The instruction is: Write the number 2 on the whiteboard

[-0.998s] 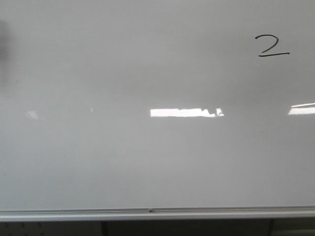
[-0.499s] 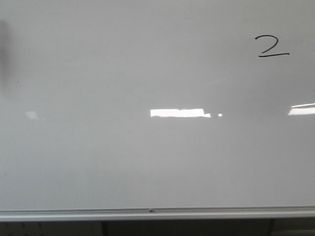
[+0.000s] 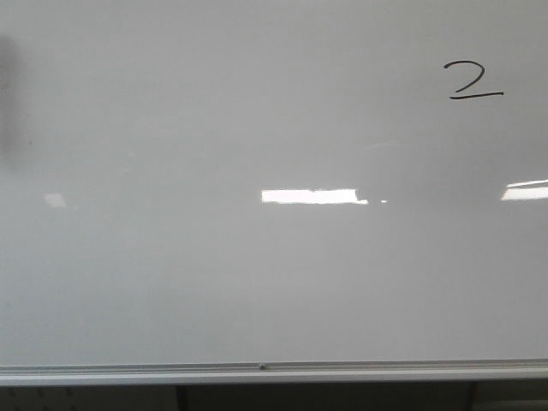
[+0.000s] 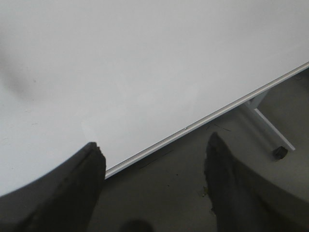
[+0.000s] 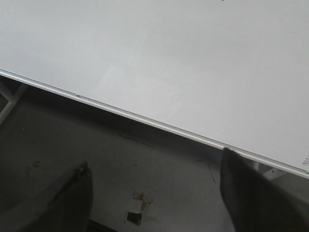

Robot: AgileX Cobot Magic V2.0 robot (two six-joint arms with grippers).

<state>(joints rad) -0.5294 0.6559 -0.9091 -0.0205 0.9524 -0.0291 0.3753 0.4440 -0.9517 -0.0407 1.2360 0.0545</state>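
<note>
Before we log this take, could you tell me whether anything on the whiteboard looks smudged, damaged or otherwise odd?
Mostly fine: the number 2 sits cleanly, upper right on the whiteboard. The one oddity is a dark blurry smudge or shadow at its left edge; I cannot tell which.

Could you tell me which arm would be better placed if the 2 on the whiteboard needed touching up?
Probably the right: the number 2 sits at the upper right of the whiteboard in the front view, on that arm's side. The left claw and right claw are open and empty.
</note>
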